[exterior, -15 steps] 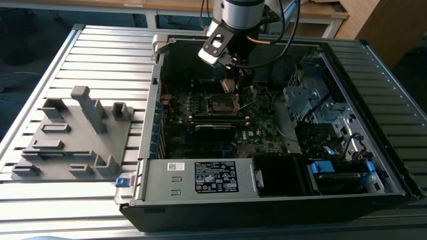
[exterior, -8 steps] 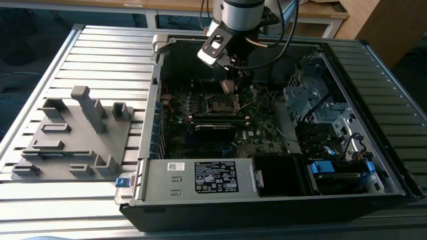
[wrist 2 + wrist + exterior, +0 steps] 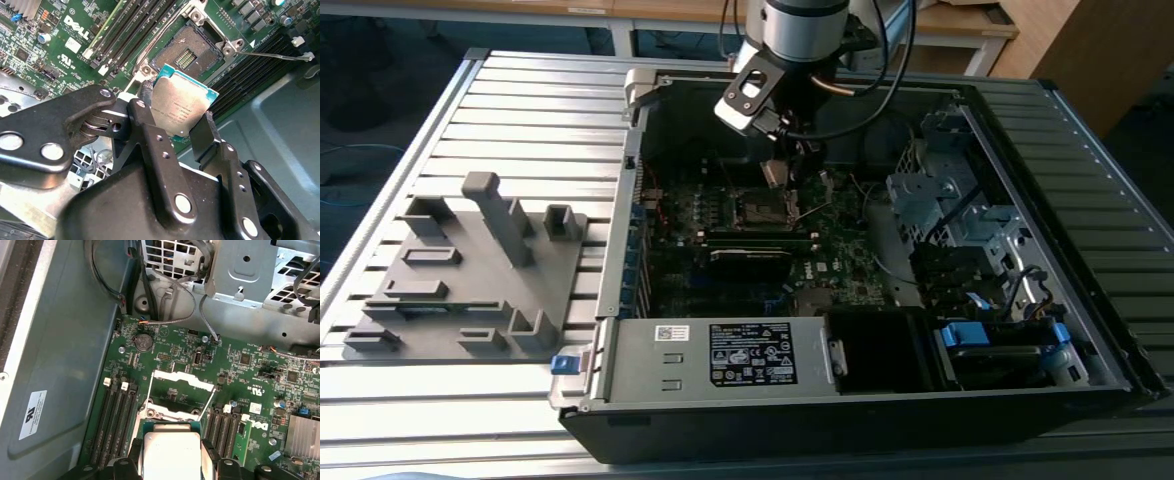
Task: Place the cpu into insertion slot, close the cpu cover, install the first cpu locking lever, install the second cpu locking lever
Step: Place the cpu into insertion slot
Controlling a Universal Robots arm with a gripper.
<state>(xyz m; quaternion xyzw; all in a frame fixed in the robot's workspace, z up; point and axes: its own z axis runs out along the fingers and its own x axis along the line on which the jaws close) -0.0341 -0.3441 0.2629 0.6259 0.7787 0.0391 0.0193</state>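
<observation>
Gripper point(image 3: 174, 119) closed narrow on the cpu point(image 3: 186, 97), one black finger point(image 3: 145, 132) on each of two opposite edges. Chip tilted, its dull metal top showing in both wrist views, green rim visible along the free edges.

Cpu point(image 3: 774, 172) held over the motherboard point(image 3: 834, 265), just above the insertion slot point(image 3: 192, 50) and not seated in it. Slot open, with its contact field bare.

Cpu cover point(image 3: 182, 381) swung up off the slot, standing on its hinge edge. One thin wire locking lever point(image 3: 272, 54) unlatched, sticking out sideways from the slot. Black memory slots point(image 3: 117, 415) flank the socket on both sides.

Open computer case point(image 3: 854, 425) lies on a slatted metal table point(image 3: 520, 100). Grey fixture block point(image 3: 467, 270) sits beside the case at the exterior view's left.
</observation>
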